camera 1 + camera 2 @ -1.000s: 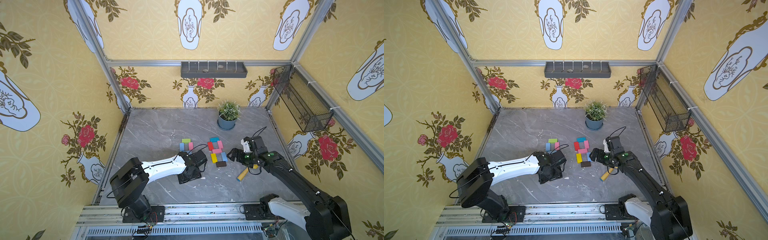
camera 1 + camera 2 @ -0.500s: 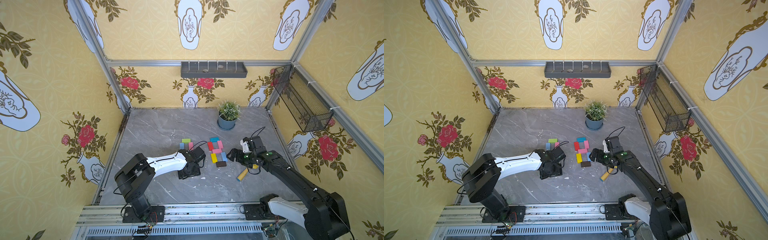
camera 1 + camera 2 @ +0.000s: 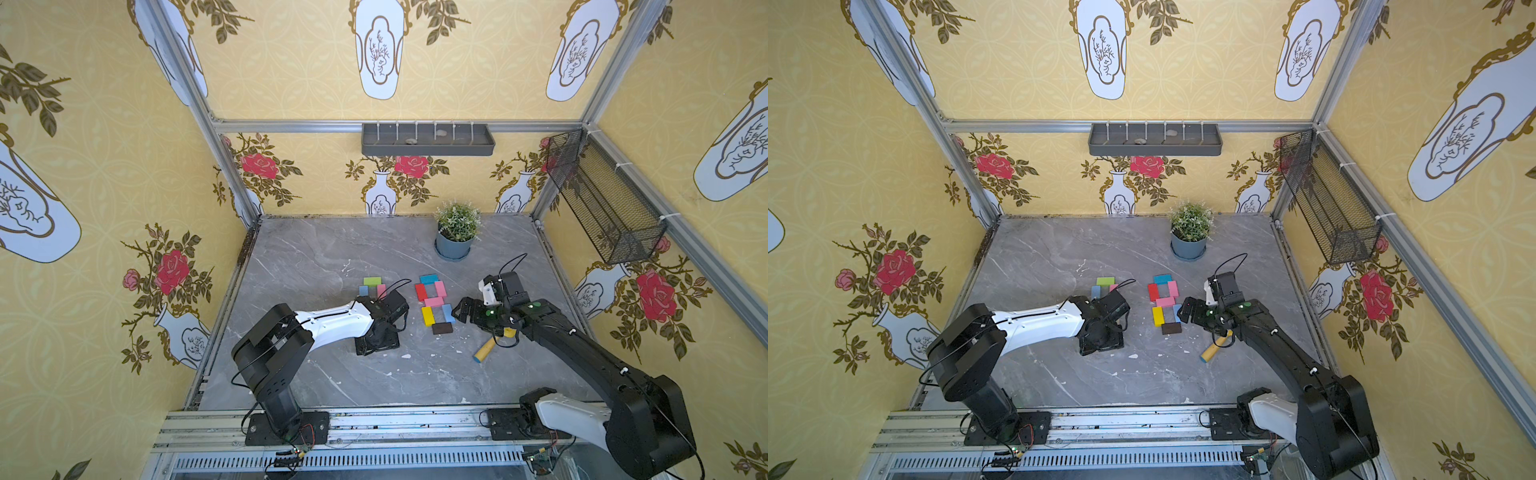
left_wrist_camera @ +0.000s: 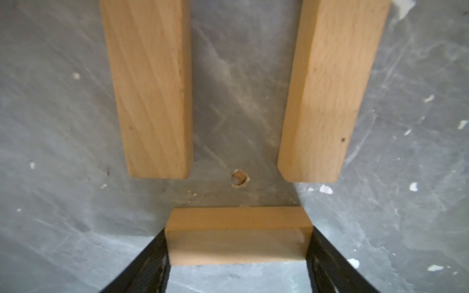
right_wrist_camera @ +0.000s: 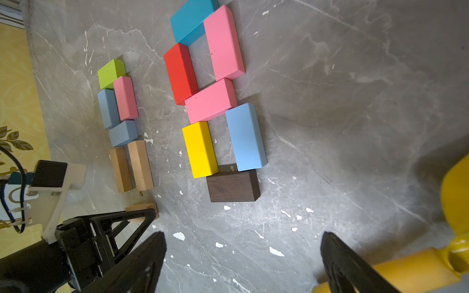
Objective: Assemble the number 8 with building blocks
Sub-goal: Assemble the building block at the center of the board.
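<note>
Left wrist view: a tan block (image 4: pixel 238 220) is clamped endwise in the left gripper (image 4: pixel 238 236), just short of two tan blocks (image 4: pixel 149 88) lying parallel ahead. Misalignment is judged the risk — a skewed release would nudge those ends apart. The right gripper (image 5: pixel 241 243) is spread, empty — the coloured number 8 (image 5: pixel 210 101) lies ahead.

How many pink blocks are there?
3. Two are in the complete 8: one upper side and the middle bar. The third is in the unfinished figure, beside the green block.
</note>
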Controlling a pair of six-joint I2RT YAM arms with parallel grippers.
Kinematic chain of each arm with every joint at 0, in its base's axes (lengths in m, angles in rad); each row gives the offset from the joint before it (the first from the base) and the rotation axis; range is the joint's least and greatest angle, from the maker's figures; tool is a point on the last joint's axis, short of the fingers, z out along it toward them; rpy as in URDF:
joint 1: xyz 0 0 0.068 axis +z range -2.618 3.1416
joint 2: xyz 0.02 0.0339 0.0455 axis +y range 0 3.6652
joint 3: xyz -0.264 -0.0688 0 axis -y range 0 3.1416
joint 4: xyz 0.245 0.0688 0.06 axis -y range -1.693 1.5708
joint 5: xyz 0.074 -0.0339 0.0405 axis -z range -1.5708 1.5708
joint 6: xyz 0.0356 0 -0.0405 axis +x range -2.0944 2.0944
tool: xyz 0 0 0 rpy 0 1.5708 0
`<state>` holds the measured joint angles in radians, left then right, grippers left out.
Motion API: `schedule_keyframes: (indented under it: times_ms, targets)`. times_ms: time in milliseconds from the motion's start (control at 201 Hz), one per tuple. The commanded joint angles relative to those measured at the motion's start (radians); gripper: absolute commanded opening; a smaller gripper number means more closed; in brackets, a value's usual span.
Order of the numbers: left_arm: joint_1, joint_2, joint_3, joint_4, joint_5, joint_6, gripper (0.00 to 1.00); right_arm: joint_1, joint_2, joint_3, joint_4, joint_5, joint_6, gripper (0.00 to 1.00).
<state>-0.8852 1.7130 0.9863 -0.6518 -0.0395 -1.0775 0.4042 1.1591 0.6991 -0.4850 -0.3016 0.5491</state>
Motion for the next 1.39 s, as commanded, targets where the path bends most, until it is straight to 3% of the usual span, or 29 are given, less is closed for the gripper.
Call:
schedule_keyframes:
  times_ms: [0,1384]
  targets:
    - [0.008,0.025,-0.012,0.021,-0.017,0.027,0.67,-0.001,0.005,0.004,0.041,-0.003,-0.001,0.98]
    - [0.028,0.013,-0.008,0.001,-0.053,0.045,0.68,-0.001,0.019,-0.010,0.066,-0.018,0.008,0.98]
